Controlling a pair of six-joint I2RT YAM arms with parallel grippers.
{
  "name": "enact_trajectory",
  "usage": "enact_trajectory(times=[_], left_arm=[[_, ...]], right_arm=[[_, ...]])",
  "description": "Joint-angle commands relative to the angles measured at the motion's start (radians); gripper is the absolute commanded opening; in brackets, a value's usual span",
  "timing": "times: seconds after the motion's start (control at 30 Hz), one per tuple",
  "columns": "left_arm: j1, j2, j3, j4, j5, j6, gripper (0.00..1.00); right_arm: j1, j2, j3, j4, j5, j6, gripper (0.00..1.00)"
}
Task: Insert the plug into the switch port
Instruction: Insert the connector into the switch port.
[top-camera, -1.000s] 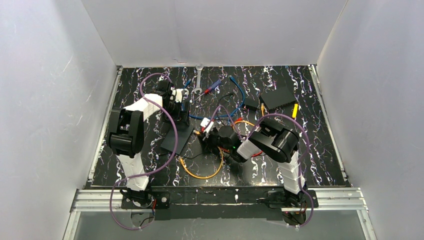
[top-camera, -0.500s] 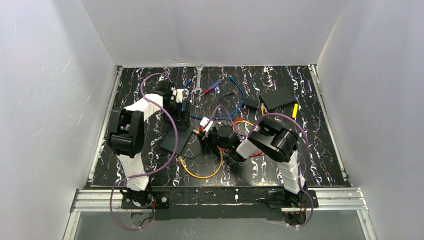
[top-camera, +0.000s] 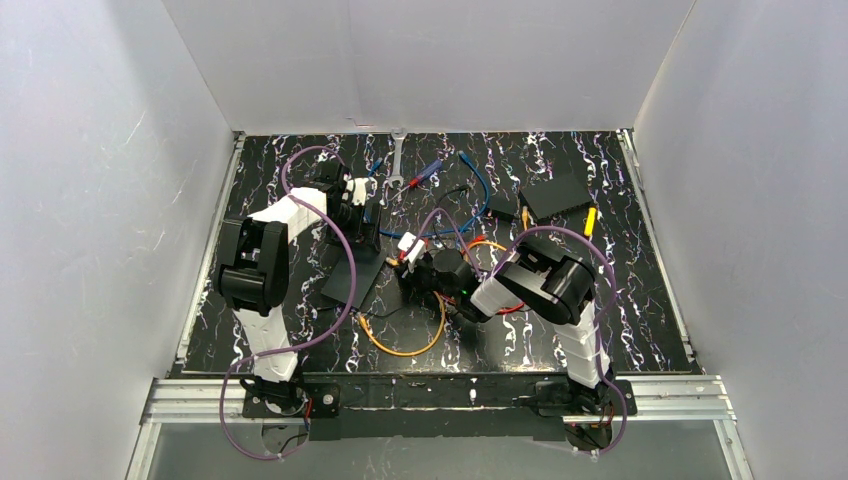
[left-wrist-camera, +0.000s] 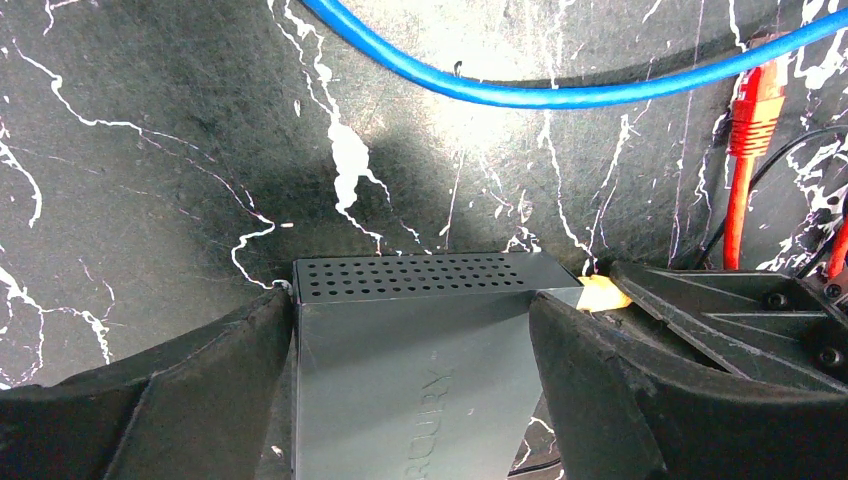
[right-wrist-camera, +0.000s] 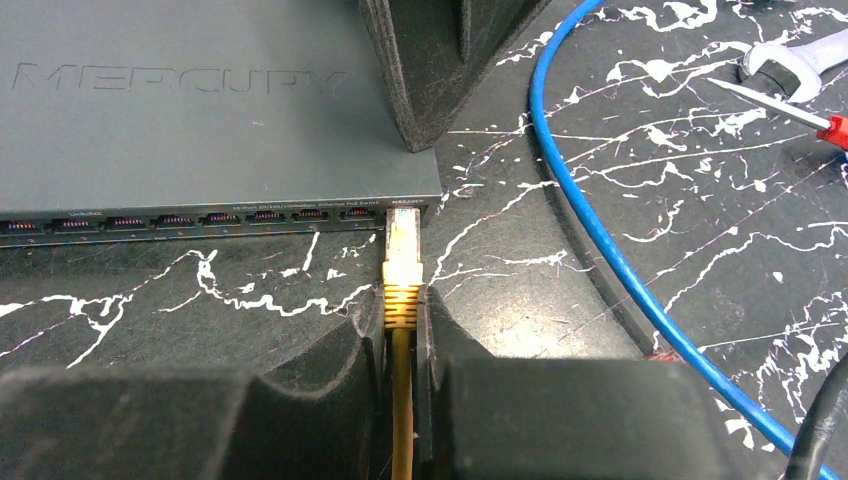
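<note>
The switch (right-wrist-camera: 200, 120) is a flat dark box lying on the marbled table, with its row of ports (right-wrist-camera: 200, 218) facing my right wrist camera. My left gripper (left-wrist-camera: 410, 300) is closed wide across it, a finger pressed on each side of the switch (left-wrist-camera: 410, 350). My right gripper (right-wrist-camera: 403, 305) is shut on the yellow cable just behind the plug (right-wrist-camera: 403, 250). The plug's clear tip sits at the switch's front face, lined up with the last port. From above, both grippers meet at the switch (top-camera: 352, 275).
A blue cable (right-wrist-camera: 590, 230) curves along the right of the plug. A wrench (top-camera: 397, 160) and a red-handled screwdriver (top-camera: 425, 175) lie at the back. Another black slab (top-camera: 558, 195) and a small black block (top-camera: 503, 207) sit back right. A yellow cable loop (top-camera: 400, 350) lies in front.
My right gripper has edged the plug slightly left, toward the switch. The left arm and the switch have stayed put.
</note>
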Motion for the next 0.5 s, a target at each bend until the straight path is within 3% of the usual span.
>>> enact_trajectory(times=[0.0,0.47], left_arm=[[-0.018,0.029,0.008,-0.042,-0.011,0.019,0.84],[-0.051,0.013,0.017,-0.059,0.029,0.029,0.82]], right_arm=[[-0.004,0.010,0.029,0.027,-0.019,-0.023,0.01],[-0.016,-0.003,0.105,-0.017,-0.071,-0.033,0.01]])
